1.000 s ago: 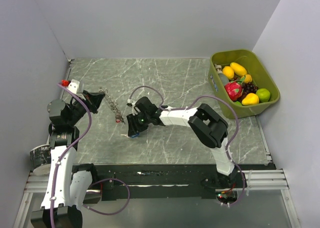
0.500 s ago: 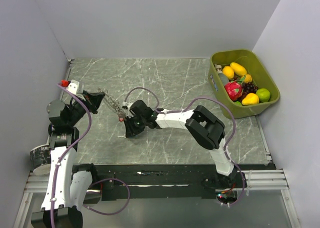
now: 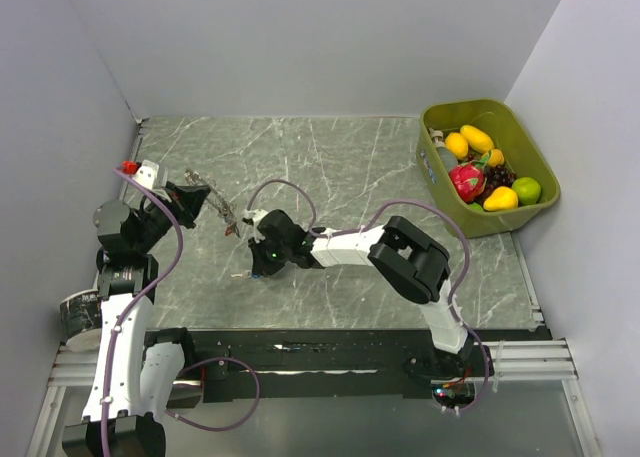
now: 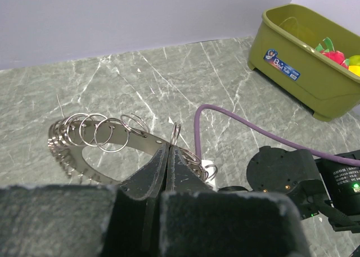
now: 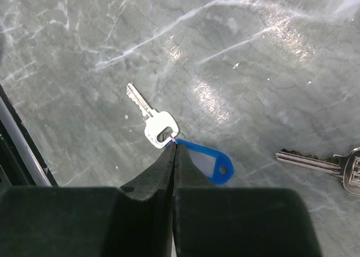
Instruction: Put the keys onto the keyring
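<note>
The task looks to be partly done: the keyring (image 4: 143, 136) carries small split rings (image 4: 109, 134), most of them empty as far as I can see, and a key with a red tag already hangs on it. The left claw (image 4: 169, 156) is fully closed on the edge of this keyring and holds it lifted over the counter (image 5: 253, 54) near the left edge. The keyring is a thin curved band of grey metal with a row of little holes, and the wire loops pass through them. The right claw (image 5: 173, 154) is low over the near-left part of the counter, with its dark tips pressed together exactly at the tiny link of the key with the blue tag (image 5: 152, 119). Whether the link is really caught between them, I cannot tell. This key lies flat; it is bright silver with a toothed blade, and its blue tag (image 5: 205, 162) is smooth glossy plastic with a pale window. A second key (image 5: 315, 162), also silver, lies apart on the grey-green marbled surface, which is shiny. So what remains, in my judgement, is to lift each loose key and thread it on.
</note>
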`<state>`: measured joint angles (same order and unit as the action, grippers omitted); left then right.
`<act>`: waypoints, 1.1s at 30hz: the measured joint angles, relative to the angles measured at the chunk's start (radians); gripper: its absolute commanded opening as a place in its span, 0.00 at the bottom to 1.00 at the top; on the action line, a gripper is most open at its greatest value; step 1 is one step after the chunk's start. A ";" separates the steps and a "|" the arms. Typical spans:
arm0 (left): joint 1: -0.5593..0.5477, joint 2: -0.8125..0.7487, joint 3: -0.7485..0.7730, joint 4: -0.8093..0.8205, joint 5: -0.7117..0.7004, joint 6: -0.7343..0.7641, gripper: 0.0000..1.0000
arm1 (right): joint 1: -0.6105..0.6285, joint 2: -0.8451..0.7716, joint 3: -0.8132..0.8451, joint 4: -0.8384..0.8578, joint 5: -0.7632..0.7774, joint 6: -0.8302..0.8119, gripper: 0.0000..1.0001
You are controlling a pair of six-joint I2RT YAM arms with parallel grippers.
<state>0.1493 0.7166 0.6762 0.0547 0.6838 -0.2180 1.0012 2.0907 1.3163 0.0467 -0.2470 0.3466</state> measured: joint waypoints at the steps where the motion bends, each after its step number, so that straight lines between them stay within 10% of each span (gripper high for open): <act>1: 0.000 0.000 0.000 0.000 0.000 0.000 0.01 | 0.000 -0.005 -0.010 0.013 0.003 0.001 0.00; 33: -0.025 0.032 -0.062 0.208 0.330 -0.060 0.01 | -0.114 -0.731 -0.518 0.053 0.027 -0.047 0.00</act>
<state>0.1242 0.7490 0.6140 0.2626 1.0138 -0.2779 0.8875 1.3598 0.7979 0.0998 -0.2203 0.2996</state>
